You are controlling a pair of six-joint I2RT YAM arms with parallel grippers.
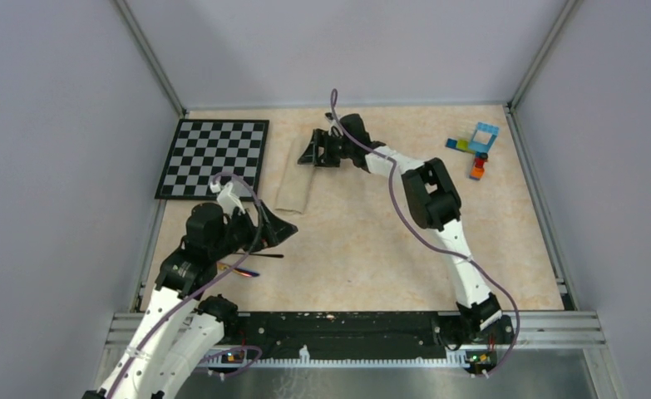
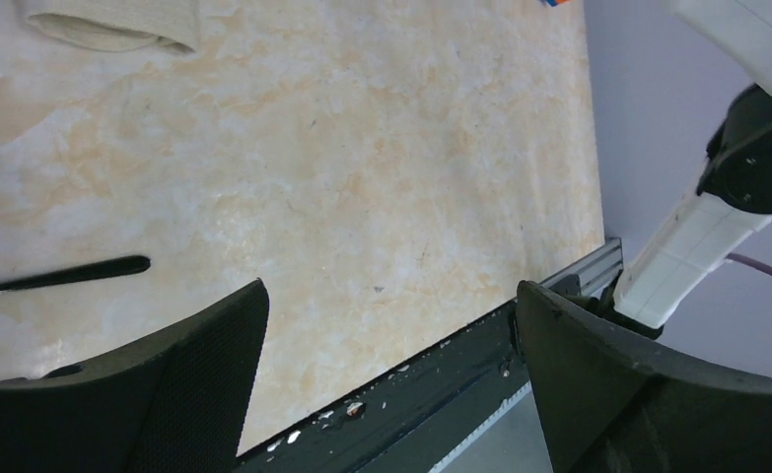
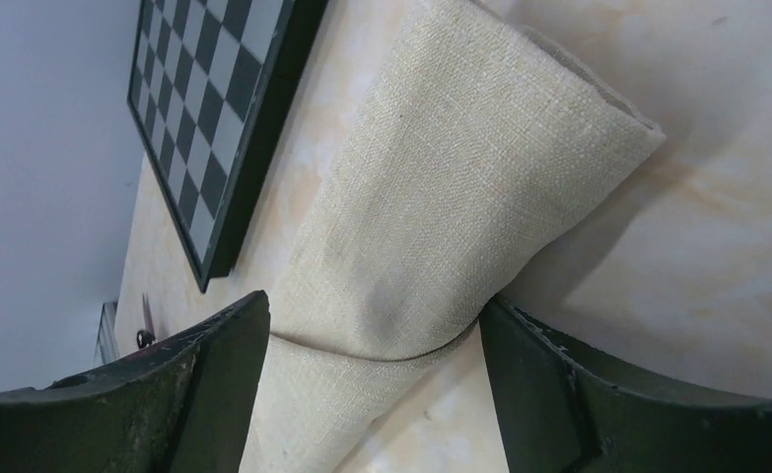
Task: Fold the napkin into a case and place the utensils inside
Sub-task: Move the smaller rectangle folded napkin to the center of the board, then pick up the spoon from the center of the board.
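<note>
The napkin is folded into a narrow cream-beige case (image 1: 295,184) that lies just right of the chequered board (image 1: 214,158). My right gripper (image 1: 312,151) is open over the case's far end. In the right wrist view the cloth (image 3: 441,197) lies between and beyond the spread fingers (image 3: 214,384), and the gripper (image 3: 372,330) holds nothing. The utensils (image 1: 251,259) lie on the table near the front left, partly hidden under my left arm. My left gripper (image 1: 278,229) is open and empty high above them. The left wrist view shows one dark handle (image 2: 66,274) and the case's near end (image 2: 115,25).
Coloured toy bricks (image 1: 475,148) sit at the back right. Grey walls close in the table on three sides. The black front rail (image 2: 431,384) runs along the near edge, with the right arm's base link (image 2: 692,246) beside it.
</note>
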